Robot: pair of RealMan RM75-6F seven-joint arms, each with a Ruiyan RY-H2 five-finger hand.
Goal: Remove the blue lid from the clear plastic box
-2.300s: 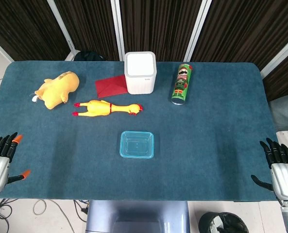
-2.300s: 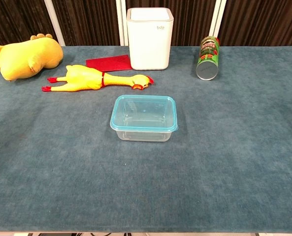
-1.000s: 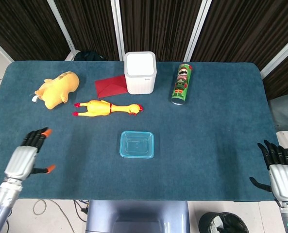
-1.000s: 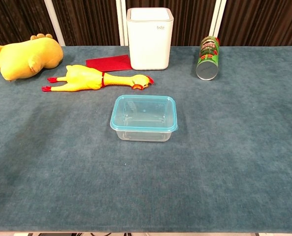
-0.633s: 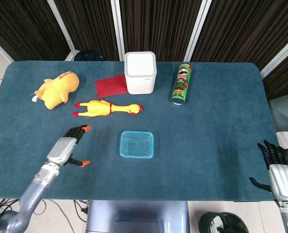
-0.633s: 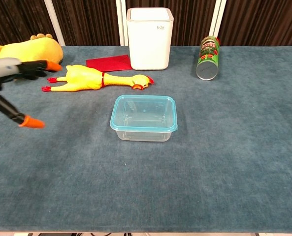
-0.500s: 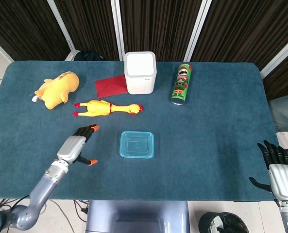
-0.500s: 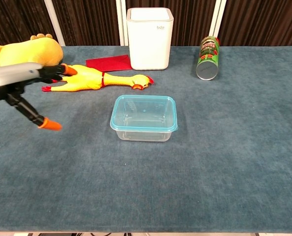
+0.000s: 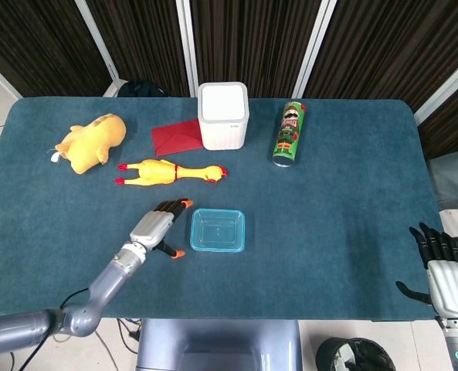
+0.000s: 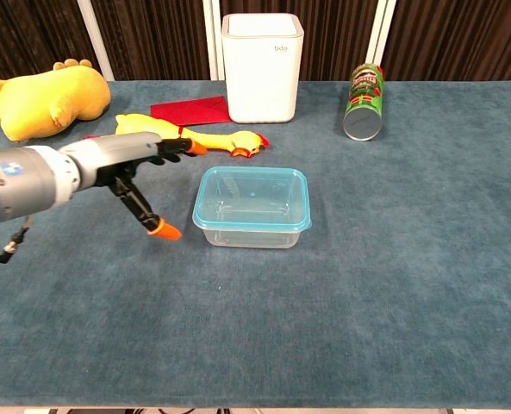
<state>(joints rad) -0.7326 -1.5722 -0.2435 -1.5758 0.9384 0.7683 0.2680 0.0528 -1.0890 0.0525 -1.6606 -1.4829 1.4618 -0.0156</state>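
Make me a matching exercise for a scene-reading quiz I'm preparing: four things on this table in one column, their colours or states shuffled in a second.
1. blue lid
2. left hand
3. chip can
4. cloth

a. red, lying flat beside the white bin
b. open, just left of the box
c. green, at the far right
d. on the box

1-d, 2-b, 3-c, 4-a

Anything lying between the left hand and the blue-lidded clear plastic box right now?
No. In both views only a narrow strip of bare blue table cloth separates the left hand from the blue-lidded clear plastic box; the yellow rubber chicken lies farther back.
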